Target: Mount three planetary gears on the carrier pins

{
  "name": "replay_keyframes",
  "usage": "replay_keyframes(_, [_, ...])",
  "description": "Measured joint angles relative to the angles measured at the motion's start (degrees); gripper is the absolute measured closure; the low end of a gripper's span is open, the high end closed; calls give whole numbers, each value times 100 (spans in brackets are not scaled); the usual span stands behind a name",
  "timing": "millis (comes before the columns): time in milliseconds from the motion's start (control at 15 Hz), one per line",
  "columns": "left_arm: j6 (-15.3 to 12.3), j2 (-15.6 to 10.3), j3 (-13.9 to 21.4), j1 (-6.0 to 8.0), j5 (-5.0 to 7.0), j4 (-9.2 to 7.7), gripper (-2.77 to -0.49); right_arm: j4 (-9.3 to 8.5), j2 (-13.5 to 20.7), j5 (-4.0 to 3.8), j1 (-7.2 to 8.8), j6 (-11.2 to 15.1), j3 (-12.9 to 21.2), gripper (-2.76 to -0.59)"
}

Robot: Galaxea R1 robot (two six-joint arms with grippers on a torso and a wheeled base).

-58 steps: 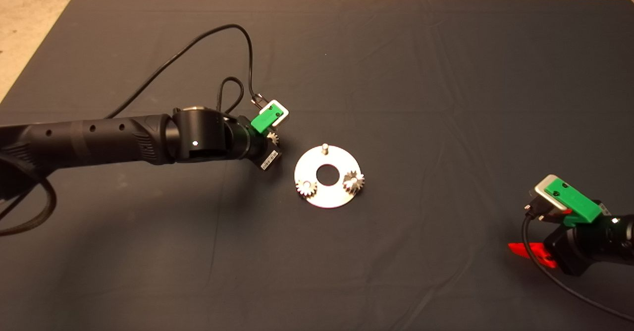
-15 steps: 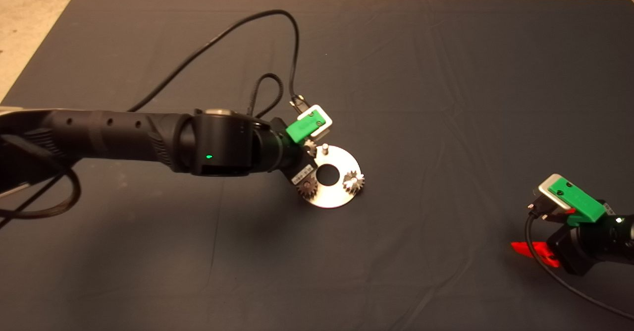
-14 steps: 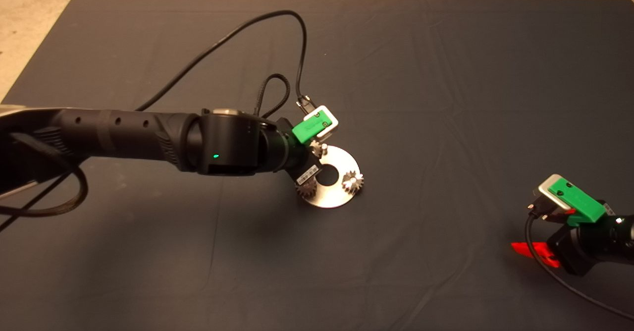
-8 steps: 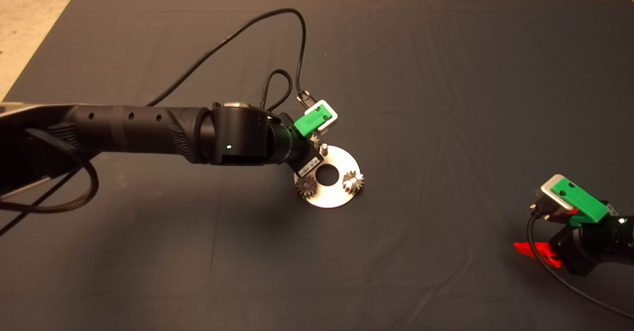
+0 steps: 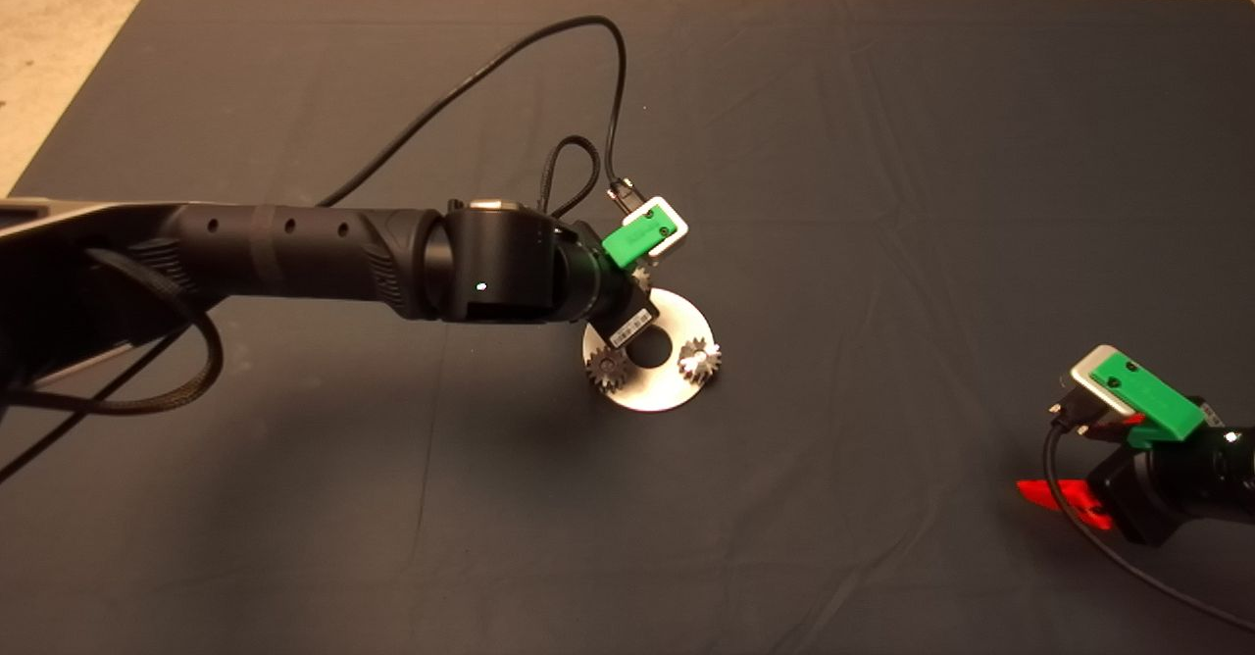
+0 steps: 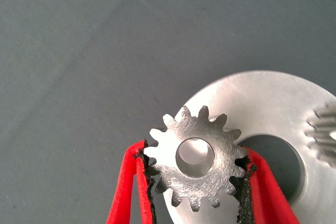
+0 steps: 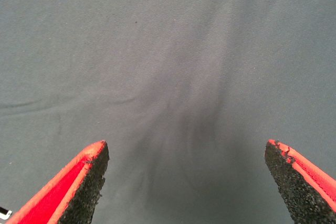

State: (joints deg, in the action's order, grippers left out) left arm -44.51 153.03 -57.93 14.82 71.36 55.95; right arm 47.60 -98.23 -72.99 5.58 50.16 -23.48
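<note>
The round silver plate (image 5: 678, 319) lies mid-mat. Two planetary gears sit on its carrier pins, one at the near left (image 5: 608, 371) and one at the right (image 5: 699, 359). My left gripper (image 5: 637, 282) hovers over the plate's far edge and hides the third pin. In the left wrist view, the left gripper (image 6: 195, 156) is shut on the third gear (image 6: 210, 179), held flat above the plate's rim (image 6: 273, 103). A seated gear (image 6: 325, 135) shows beside it. My right gripper (image 5: 1064, 498) is parked at the lower right and is open (image 7: 186, 182) over bare mat.
The left arm's black cables (image 5: 549, 42) loop above the mat behind the wrist. The dark mat (image 5: 882, 194) reaches to the floor strip (image 5: 59, 57) at the far and left edges.
My left arm has carried the gear rightward from beside the plate to over its far edge. The bare third pin, visible before, is now covered by the gripper. The right arm has barely moved.
</note>
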Motion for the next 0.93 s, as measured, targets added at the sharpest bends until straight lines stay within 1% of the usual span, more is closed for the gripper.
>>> replay_keyframes(400, [0, -5, -22, 0, -1, -1, -59, 0, 0, 0, 0, 0, 0, -220])
replay_keyframes(467, [0, -2, -22, -2, -11, -3, -59, 0, 2, -2, 0, 0, 0, -220])
replay_keyframes(533, [0, -2, -22, 0, -45, -1, -59, 0, 0, -2, 0, 0, 0, -220])
replay_keyframes(800, [-2, -2, -22, -2, -60, -1, -59, 0, 0, 0, 0, 0, 0, -220])
replay_keyframes(933, [-2, -2, -22, -2, -159, -3, -58, 0, 0, 0, 0, 0, 0, -220])
